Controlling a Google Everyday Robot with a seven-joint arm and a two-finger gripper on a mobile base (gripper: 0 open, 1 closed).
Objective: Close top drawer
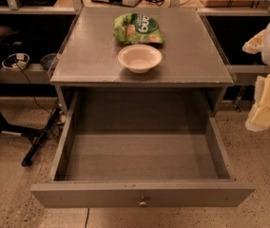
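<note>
At the far left, black stand legs sprawl on the floor, well apart from the work. The grey cabinet's surface carries a green snack bag and, just in front of it, a white bowl, both apart from the drawer below. The top drawer is pulled fully out toward the camera, empty. Its long front runs left to right with the knob at centre, so closing likely means pushing that face straight back. The gripper hangs at the right edge, beside the cabinet and touching nothing; it is open.
</note>
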